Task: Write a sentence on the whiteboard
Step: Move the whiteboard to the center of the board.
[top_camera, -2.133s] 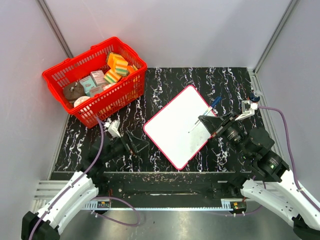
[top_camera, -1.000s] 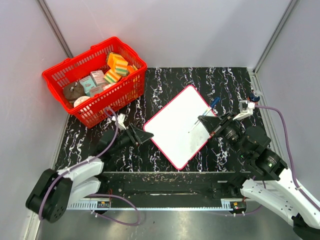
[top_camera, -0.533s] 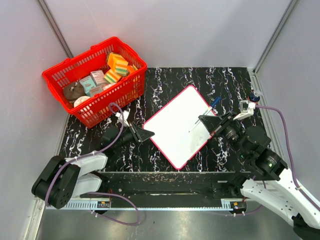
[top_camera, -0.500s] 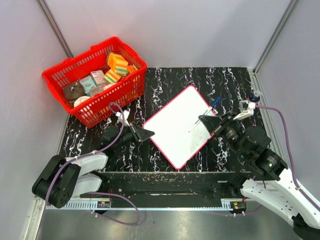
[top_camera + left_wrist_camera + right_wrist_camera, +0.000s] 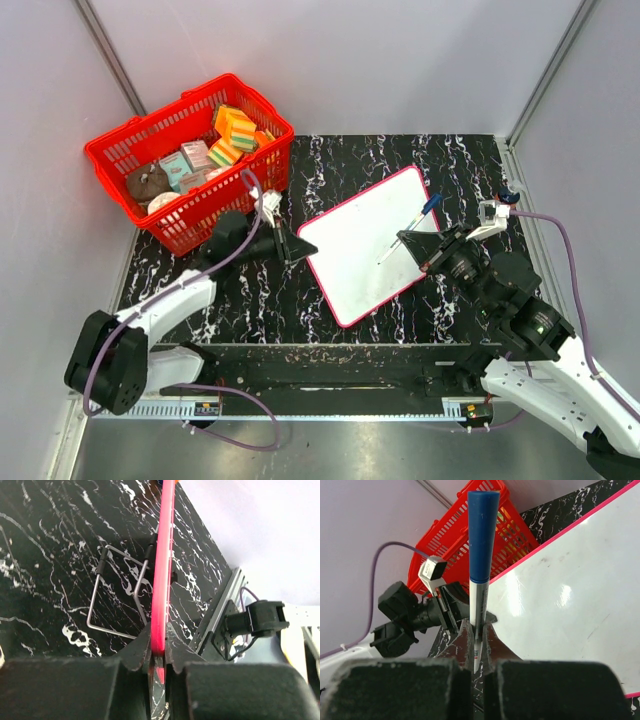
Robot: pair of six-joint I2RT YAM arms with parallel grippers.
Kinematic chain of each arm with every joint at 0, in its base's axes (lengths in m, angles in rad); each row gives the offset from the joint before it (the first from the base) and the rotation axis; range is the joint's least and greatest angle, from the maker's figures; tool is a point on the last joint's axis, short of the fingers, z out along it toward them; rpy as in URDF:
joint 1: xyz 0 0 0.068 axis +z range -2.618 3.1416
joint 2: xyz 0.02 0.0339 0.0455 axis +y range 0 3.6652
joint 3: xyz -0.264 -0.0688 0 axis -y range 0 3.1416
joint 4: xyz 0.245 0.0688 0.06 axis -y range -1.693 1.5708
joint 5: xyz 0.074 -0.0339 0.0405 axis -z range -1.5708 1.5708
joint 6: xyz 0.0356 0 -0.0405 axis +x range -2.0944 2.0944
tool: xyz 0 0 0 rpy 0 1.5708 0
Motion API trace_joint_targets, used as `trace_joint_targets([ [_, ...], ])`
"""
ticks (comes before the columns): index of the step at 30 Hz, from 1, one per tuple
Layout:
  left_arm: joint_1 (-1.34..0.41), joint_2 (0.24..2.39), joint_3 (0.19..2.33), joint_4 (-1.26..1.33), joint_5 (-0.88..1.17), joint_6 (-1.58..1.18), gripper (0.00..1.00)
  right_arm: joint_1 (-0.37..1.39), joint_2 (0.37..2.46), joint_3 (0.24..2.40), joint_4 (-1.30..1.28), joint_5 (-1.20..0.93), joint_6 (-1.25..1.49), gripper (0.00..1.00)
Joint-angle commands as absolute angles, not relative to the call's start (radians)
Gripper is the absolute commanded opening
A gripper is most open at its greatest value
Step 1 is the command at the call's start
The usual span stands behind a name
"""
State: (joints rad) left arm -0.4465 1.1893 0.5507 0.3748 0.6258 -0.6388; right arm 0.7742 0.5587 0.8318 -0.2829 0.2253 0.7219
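Note:
The whiteboard point(image 5: 360, 250) lies tilted mid-table, white with a red-pink rim. My left gripper point(image 5: 300, 247) is shut on its left corner. In the left wrist view the rim point(image 5: 164, 555) runs edge-on between the jaws of the left gripper point(image 5: 159, 650), with a bent wire bracket point(image 5: 115, 597) beneath the board. My right gripper point(image 5: 403, 238) hovers over the board's right half, shut on a marker point(image 5: 428, 208). In the right wrist view the marker point(image 5: 482, 540), white with a blue end, rises from the right gripper point(image 5: 477, 630) above the board point(image 5: 570, 605). The sentence is not in view; the board's face looks plain white.
A red basket point(image 5: 215, 200) holding sponges and small boxes stands at the back left, close behind the left arm; it also shows in the right wrist view point(image 5: 505, 525). Grey walls close the table on three sides. A small blue-and-white object point(image 5: 510, 190) lies at the right edge.
My left gripper reached the board's left corner and shut on it. The board has since turned clockwise, its left corner swung toward the basket. The right arm and marker stayed put.

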Motion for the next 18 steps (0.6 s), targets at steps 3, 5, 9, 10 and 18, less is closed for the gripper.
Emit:
trace_joint_targets([
  [3, -0.445, 1.331, 0.768, -0.049, 0.781, -0.251, 0.0, 0.779, 0.583, 0.873, -0.245, 0.255, 0.663, 0.0],
  [5, -0.448, 1.354, 0.81, -0.153, 0.784, -0.197, 0.0, 0.778, 0.594, 0.876, -0.241, 0.267, 0.644, 0.0],
  [9, -0.448, 1.336, 0.821, -0.241, 0.755, -0.042, 0.0, 0.779, 0.612, 0.882, -0.209, 0.287, 0.563, 0.0],
  [10, -0.446, 1.342, 0.827, -0.28, 0.753, -0.023, 0.0, 0.778, 0.615, 0.879, -0.19, 0.288, 0.548, 0.0],
  [18, -0.443, 1.422, 0.897, -0.4, 0.75, 0.084, 0.0, 0.779, 0.647, 0.802, 0.039, 0.317, 0.362, 0.0],
])
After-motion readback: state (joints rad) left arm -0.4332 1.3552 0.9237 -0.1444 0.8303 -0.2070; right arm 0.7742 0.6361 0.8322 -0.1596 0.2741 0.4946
